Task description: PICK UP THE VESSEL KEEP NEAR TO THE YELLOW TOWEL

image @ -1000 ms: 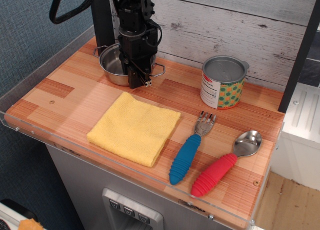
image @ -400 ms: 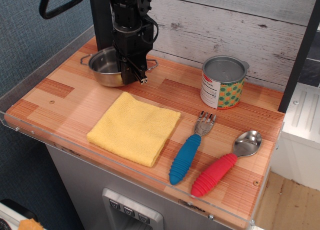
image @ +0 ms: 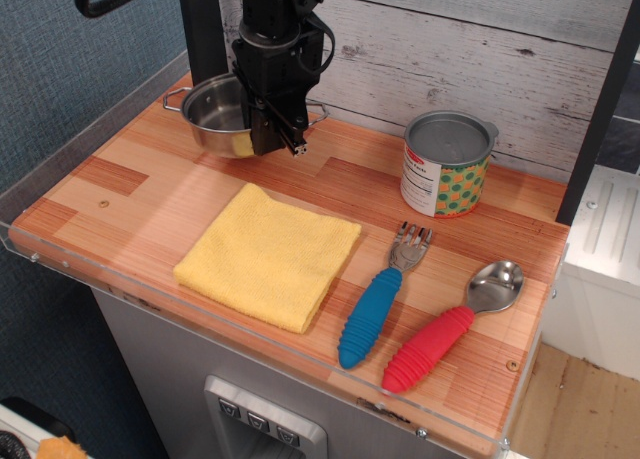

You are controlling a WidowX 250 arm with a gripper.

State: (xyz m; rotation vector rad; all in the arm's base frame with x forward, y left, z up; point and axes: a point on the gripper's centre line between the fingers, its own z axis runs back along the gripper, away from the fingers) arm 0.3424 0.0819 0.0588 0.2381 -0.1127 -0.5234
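While the end effector [image: 277,139] is clamped on the near rim of the pot [image: 215,114], the pot hangs off to the left of that grip, at the far left of the worktop [image: 140,194], and appears raised clear of the wood. Held by one edge like this, it could tip, swing or slip out, since smooth steel gives the fingers little to bite on. A quick or jerky move would make that more likely, and a dropped pot would roll or clatter toward the left edge, which is close by. The towel [image: 268,255] lies flat just near of the pot, so a low pass toward it could drag the pot's bottom across the cloth and bunch it up. Setting the pot down partly on the cloth would leave it tilted. The can [image: 447,164] stands well apart to the right, and the fork [image: 379,297] and spoon [image: 452,326] lie at the near right, so they look safe unless the arm swings wide.
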